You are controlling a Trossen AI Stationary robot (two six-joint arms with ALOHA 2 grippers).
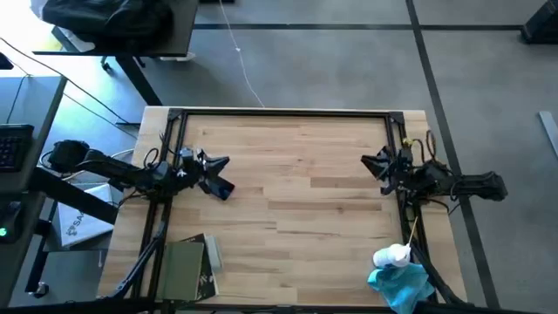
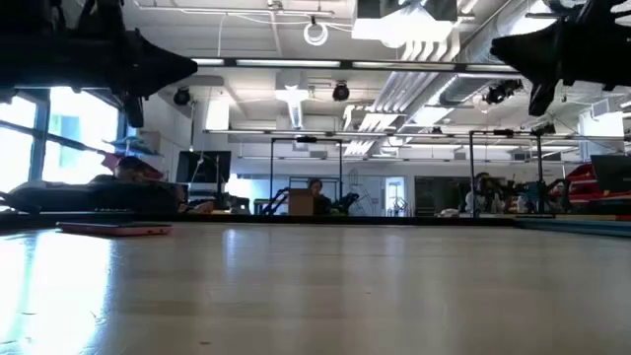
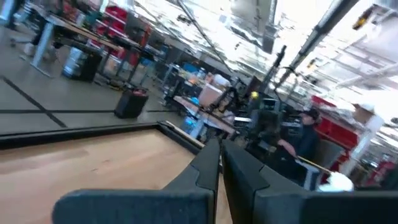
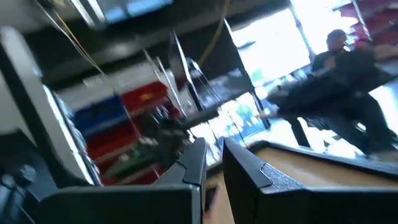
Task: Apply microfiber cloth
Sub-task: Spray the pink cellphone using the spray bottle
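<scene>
The microfiber cloth [image 1: 399,284] lies crumpled at the near right corner of the wooden bench [image 1: 296,192], partly at the edge of the high view. A small white bottle [image 1: 392,255] lies just on the far side of the cloth and touches it. Neither arm is near these two things.

The left end effector [image 1: 220,174] hangs over the left part of the bench, about halfway between its near and far sides, and points toward the right. In the left wrist view its two dark fingers [image 3: 245,168] stand close together with only a thin gap between them, and they grip nothing, so it is closed and empty.

The right end effector [image 1: 377,166] is over the right part of the bench, also about halfway, and points toward the left. It is well apart from the cloth, which lies nearer than it. In the right wrist view its fingers [image 4: 249,168] are almost together, with a narrow slit between them and nothing inside.

At the near left of the bench lies a dark green book [image 1: 183,269].

In the low view both arms appear only as dark shapes at the upper corners, above the bench surface. A person [image 2: 315,189] sits far behind the bench in the room.
</scene>
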